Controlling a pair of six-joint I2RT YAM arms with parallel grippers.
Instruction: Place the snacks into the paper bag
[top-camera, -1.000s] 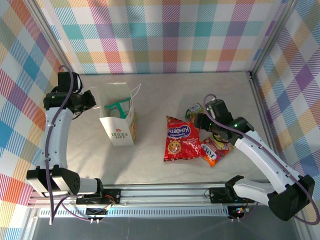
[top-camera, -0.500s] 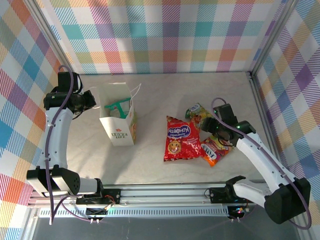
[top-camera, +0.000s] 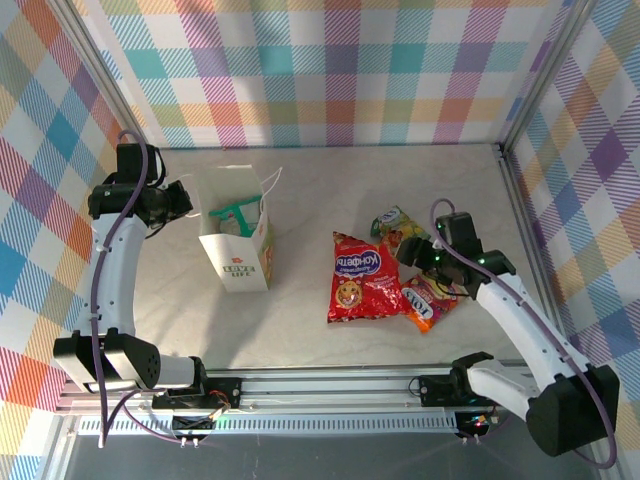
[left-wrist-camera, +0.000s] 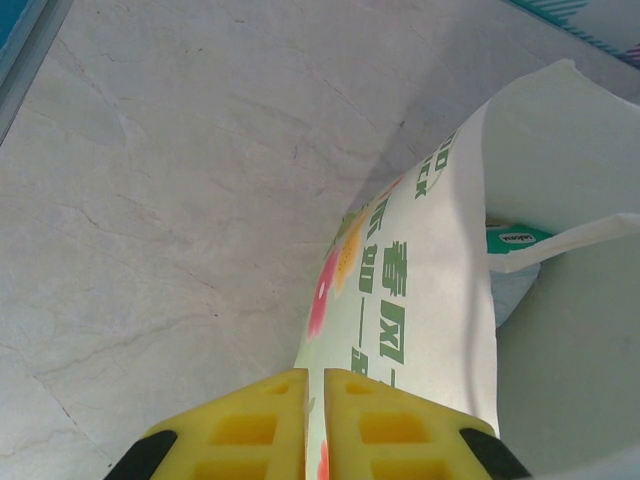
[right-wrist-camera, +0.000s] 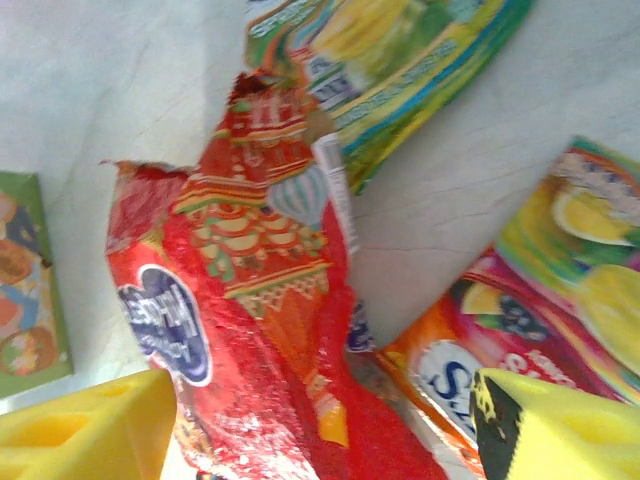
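Findings:

1. The bag stands upright on the table, left of centre, with its mouth open.
2. A teal packet shows inside the bag's mouth.
3. The left claw hovers beside the bag's left wall near the rim. In the left wrist view its two yellow fingers are pressed together with nothing pinched between them and the printed paper beyond them.
4. Three packets lie flat right of centre, well apart from the bag.
   - The red packet is the largest and lies nearest the bag.
   - The green-yellow packet lies at the red packet's far right corner, touching it.
   - The orange packet lies against the red packet's right edge, towards the near side.
5. The right claw hangs over the spot where these three packets meet. Its fingers are wide apart and hold nothing. In the right wrist view one finger sits over the red packet and the other over the orange one.
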